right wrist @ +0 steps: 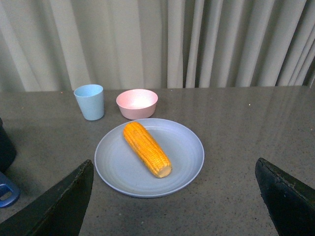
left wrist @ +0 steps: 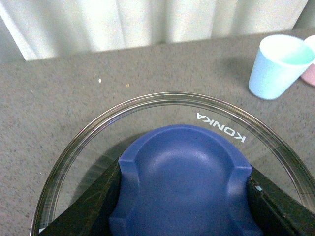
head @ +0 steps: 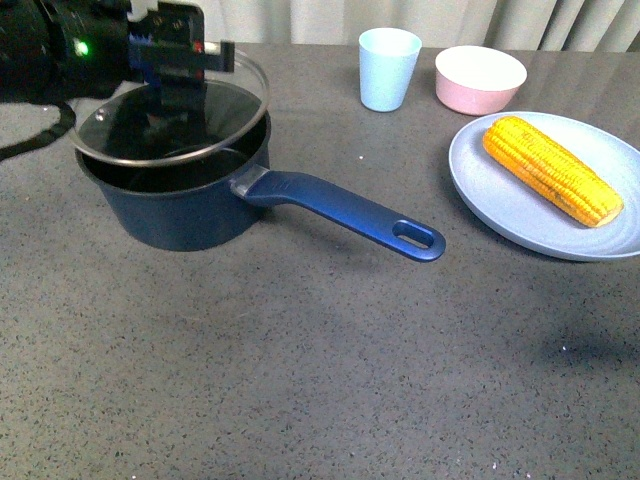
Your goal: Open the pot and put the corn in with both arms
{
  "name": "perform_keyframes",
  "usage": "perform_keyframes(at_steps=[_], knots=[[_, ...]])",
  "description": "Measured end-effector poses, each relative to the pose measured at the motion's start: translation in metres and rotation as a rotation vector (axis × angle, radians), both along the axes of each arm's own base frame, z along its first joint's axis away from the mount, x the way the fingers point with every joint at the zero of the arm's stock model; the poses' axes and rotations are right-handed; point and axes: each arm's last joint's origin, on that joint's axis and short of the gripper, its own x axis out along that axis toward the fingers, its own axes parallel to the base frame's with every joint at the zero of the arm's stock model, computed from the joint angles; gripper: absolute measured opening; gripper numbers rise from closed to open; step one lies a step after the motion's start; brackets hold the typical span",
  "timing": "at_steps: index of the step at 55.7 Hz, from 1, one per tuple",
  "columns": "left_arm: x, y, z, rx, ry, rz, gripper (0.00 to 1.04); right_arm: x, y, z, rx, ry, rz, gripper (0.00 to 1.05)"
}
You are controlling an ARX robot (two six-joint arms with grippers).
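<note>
The left gripper [head: 178, 70] is clamped on the blue knob [left wrist: 182, 182] of the glass lid [head: 120, 130], which is tilted over the pot [head: 180, 215] at 10 o'clock on the desk [head: 300, 360]. The corn [head: 552, 170] lies on a plate [head: 520, 220] at 2 o'clock. The right gripper [right wrist: 172, 196] is wide apart.

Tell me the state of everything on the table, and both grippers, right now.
glass lid, raised and tilted over the pot
pot, upright, looks empty
corn, lying on the plate
plate, flat, holding the corn
cup, upright, looks empty
pink bowl, upright, empty
left gripper, shut on the glass lid
right gripper, open, holding nothing
</note>
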Motion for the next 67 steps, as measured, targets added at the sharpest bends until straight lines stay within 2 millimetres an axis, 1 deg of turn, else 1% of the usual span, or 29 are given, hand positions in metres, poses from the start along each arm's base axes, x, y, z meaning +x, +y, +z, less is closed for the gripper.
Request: perform_keyframes(at_steps=[6, 8, 14, 23, 27, 32, 38, 53, 67], knots=[[-0.002, 0.014, 0.016, -0.013, -0.04, 0.032, 0.55, 0.0, 0.0, 0.0, 0.0, 0.0, 0.0, 0.96], [-0.003, 0.023, 0.02, -0.016, -0.052, 0.056, 0.55, 0.0, 0.0, 0.0, 0.0, 0.0, 0.0, 0.96], [-0.003, 0.047, 0.024, -0.017, -0.064, 0.12, 0.55, 0.0, 0.0, 0.0, 0.0, 0.0, 0.0, 0.96], [-0.006, 0.088, 0.016, -0.013, -0.056, 0.23, 0.55, 0.0, 0.0, 0.0, 0.0, 0.0, 0.0, 0.96], [-0.007, 0.101, 0.011, -0.009, -0.056, 0.266, 0.55, 0.0, 0.0, 0.0, 0.0, 0.0, 0.0, 0.96], [-0.006, 0.119, 0.0, -0.004, -0.05, 0.313, 0.55, 0.0, 0.0, 0.0, 0.0, 0.0, 0.0, 0.96], [-0.005, 0.128, -0.016, -0.002, -0.023, 0.334, 0.55, 0.0, 0.0, 0.0, 0.0, 0.0, 0.0, 0.96], [-0.001, 0.14, -0.063, 0.001, 0.052, 0.37, 0.55, 0.0, 0.0, 0.0, 0.0, 0.0, 0.0, 0.96], [0.005, 0.146, -0.087, -0.01, 0.093, 0.405, 0.55, 0.0, 0.0, 0.0, 0.001, 0.0, 0.0, 0.96]])
